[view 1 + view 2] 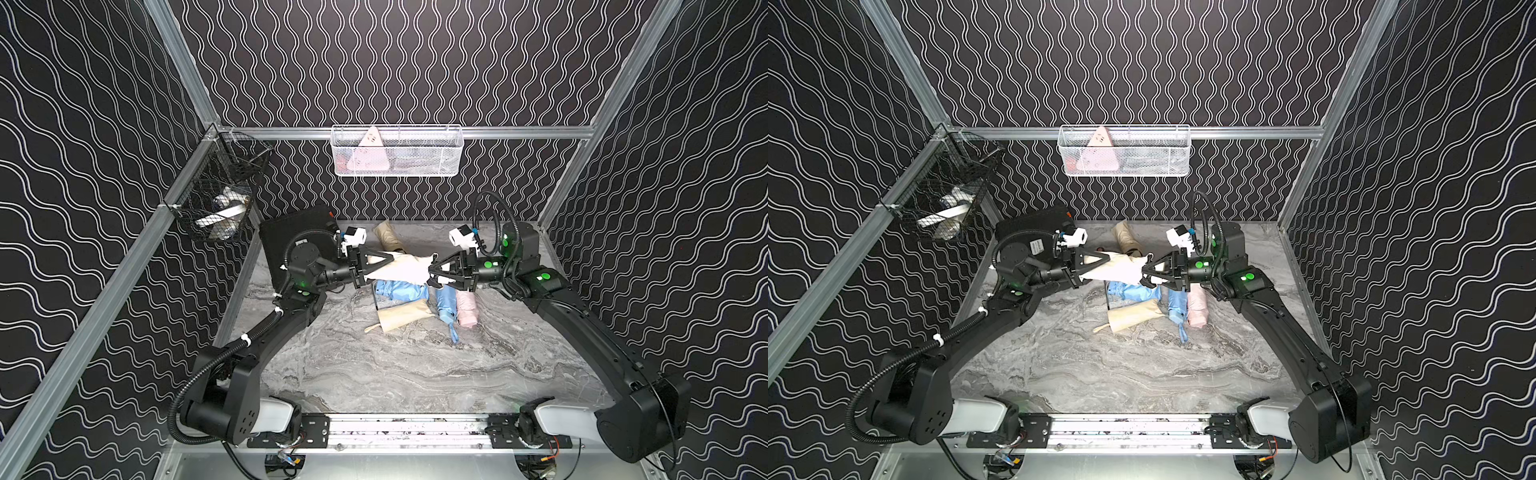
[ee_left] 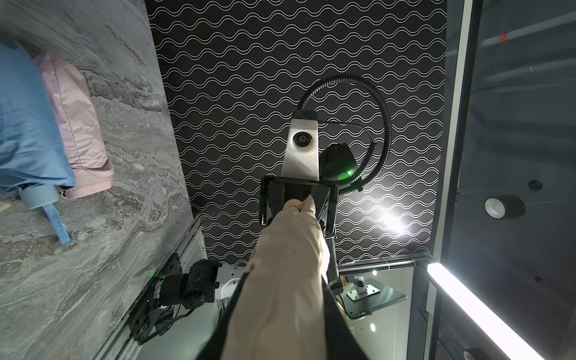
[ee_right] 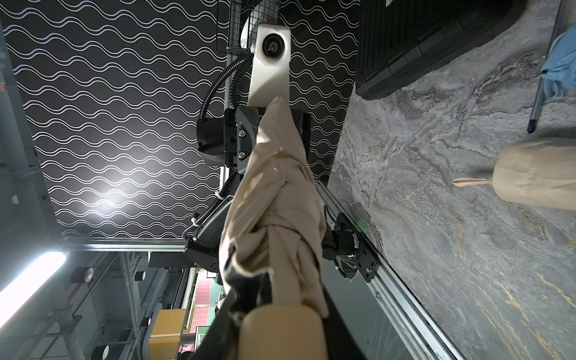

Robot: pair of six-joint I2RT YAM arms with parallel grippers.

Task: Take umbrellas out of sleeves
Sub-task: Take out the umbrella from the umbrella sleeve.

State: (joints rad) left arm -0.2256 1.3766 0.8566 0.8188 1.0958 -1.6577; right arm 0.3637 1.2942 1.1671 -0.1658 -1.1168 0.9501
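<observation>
The cream umbrella (image 1: pixel 405 270) is up in the air at the back of the table (image 1: pixel 415 374), stretched level between the two arms and well clear of the pile below it. The left gripper (image 1: pixel 376 270) is clamped narrowly on the smoother cream end, which I take to be the closed end of the cream sleeve (image 2: pixel 280 296). The right gripper (image 1: pixel 434 272) has its jaws drawn in around the folded fabric just past the stubby handle (image 3: pixel 280 330) at the other end. From the right wrist view the fabric near that handle is crinkled and strapped, so some of the umbrella looks already bared, though I can't tell exactly where the sleeve's mouth sits. To my eye this is the pull-apart step for this one. Next the arms have to draw away from each other along the umbrella's length, with the left pinching only cloth so that the umbrella slides free instead of dragging the sleeve along. If the left jaws also have the umbrella's tip, nothing will move. Under them lie a crumpled light blue umbrella (image 1: pixel 399 291), a smooth blue one (image 1: pixel 444 307), a pink one (image 1: pixel 467 309) and a cream one (image 1: pixel 401 318). The smooth ones are probably still sleeved.
</observation>
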